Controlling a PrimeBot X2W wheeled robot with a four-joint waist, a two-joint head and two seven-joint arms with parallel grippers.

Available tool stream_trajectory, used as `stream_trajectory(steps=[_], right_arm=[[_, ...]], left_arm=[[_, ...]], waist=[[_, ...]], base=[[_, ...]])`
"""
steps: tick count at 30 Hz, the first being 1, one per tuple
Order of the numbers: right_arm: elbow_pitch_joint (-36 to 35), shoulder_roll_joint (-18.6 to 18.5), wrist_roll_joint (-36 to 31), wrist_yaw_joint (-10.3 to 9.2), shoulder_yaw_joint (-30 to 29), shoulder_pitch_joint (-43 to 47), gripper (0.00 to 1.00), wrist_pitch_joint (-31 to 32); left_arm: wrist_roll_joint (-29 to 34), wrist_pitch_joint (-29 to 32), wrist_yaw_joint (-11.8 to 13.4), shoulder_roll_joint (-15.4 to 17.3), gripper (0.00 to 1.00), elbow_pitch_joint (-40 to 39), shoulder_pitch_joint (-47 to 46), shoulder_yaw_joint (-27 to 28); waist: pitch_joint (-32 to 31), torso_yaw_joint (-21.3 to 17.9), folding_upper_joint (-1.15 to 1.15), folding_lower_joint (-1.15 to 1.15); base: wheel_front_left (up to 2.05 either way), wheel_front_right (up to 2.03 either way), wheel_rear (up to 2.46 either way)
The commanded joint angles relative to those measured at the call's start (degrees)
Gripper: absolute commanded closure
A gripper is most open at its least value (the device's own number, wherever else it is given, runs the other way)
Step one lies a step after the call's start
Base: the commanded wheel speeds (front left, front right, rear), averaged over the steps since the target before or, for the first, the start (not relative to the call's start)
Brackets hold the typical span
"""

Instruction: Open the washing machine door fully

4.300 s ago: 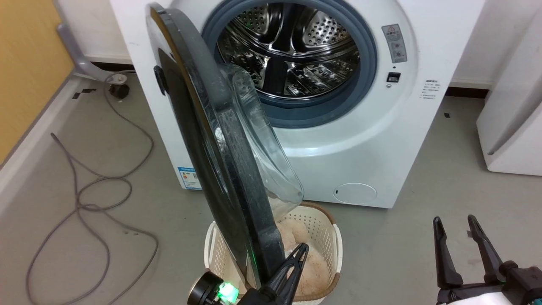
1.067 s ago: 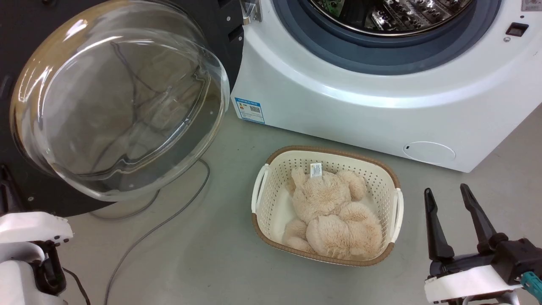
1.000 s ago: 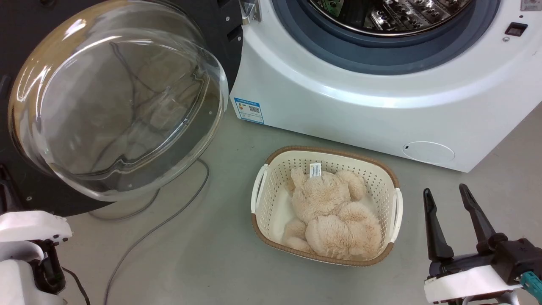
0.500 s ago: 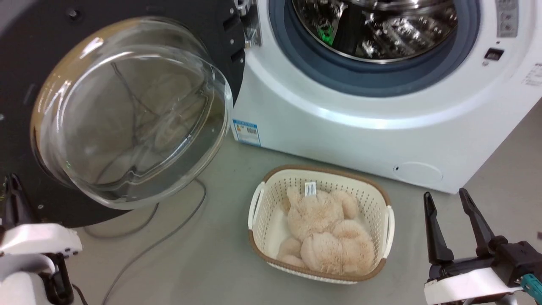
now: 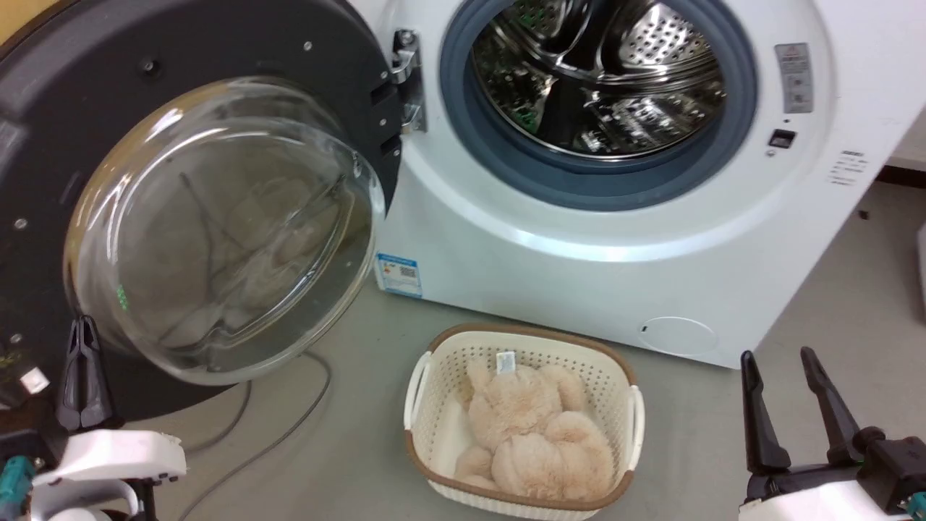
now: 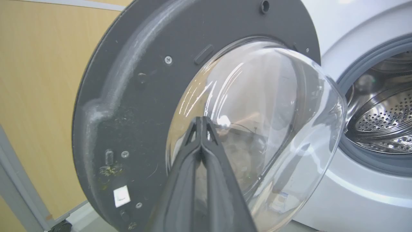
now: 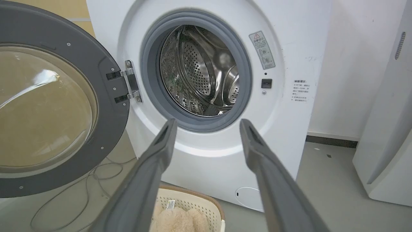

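Swung wide off the washing machine front's left edge, washing machine door; left gripper pinched together by its lower rim, probably for pushing; right gripper spread, well clear

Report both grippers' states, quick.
Left gripper: shut, holding nothing, fingers pressed together in front of the washing machine door.
Right gripper: open, empty.
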Motion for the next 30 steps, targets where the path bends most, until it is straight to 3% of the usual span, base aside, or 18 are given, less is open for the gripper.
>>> stream_trajectory(steps=[1, 4, 5, 6, 14, 30], right_arm=[[-0.19, 0.18, 0.17, 0.29, -0.04, 0.62, 0.0, -0.25], [-0.35, 0.18, 0.19, 0.29, -0.23, 1.21, 0.0, -0.25], [-0.43, 0.18, 0.18, 0.29, -0.29, 1.37, 0.0, -0.25], [-0.48, 0.18, 0.14, 0.29, -0.35, 1.46, 0.0, -0.25], [-0.83, 0.18, 0.02, 0.29, -0.27, 1.69, 0.0, -0.25], [-1.86, 0.18, -0.09, 0.29, -0.09, 2.26, 0.0, -0.25]], left_arm=[[0.16, 0.09, -0.38, -0.39, 1.0, -0.93, 0.92, -0.48], [0.04, 0.09, -0.88, -0.91, 1.0, -3.1, 2.51, -1.88], [-0.08, 0.09, -1.02, -1.06, 0.2, -3.93, 2.96, -2.26], [-0.25, 0.09, -1.24, -1.16, 0.0, -4.85, 3.4, -2.7], [-0.34, 0.09, -2.04, -1.88, 0.0, -7.61, 6.98, -6.99], [-0.98, 0.09, -2.37, -2.37, 0.0, -5.49, 10.44, -13.05]], waist=[[-0.72, -0.75, 0.0, 0.0], [-1.48, -1.72, 0.0, 0.0], [-1.62, -2.06, 0.0, 0.0], [-1.73, -2.44, 0.0, 0.0], [-2.11, -6.15, 0.0, 0.0], [-1.99, -13.78, 0.0, 0.0]], base=[[0.0, 0.0, 0.0], [0.0, 0.0, 0.0], [0.0, 0.0, 0.0], [0.0, 0.0, 0.0], [0.0, 0.0, 0.0], [0.0, 0.0, 0.0]])
